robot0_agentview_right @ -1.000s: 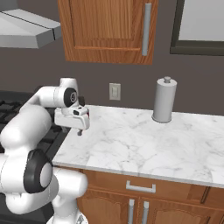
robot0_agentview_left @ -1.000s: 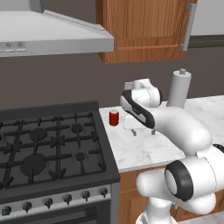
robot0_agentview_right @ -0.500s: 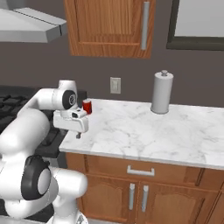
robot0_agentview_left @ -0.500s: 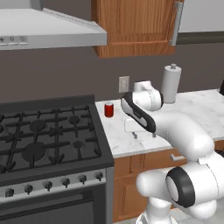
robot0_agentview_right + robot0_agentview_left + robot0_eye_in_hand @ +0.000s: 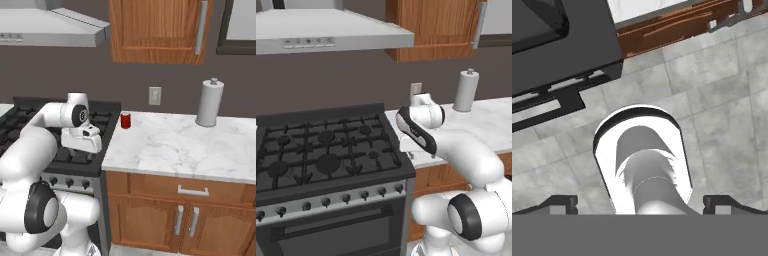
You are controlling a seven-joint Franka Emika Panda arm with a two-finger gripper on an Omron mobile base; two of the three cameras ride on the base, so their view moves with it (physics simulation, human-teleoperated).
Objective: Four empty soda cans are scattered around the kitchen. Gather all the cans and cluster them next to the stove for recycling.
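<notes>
on the marble counter, one soda can upright, near the stove

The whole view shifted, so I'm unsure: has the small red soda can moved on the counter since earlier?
No. The small red soda can keeps its spot below and left of the white wall outlet; only the camera moved.

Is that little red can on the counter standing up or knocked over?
Standing up. In the right base view the soda can sits upright on the marble counter, close to the stove, its flat top facing up.
</notes>
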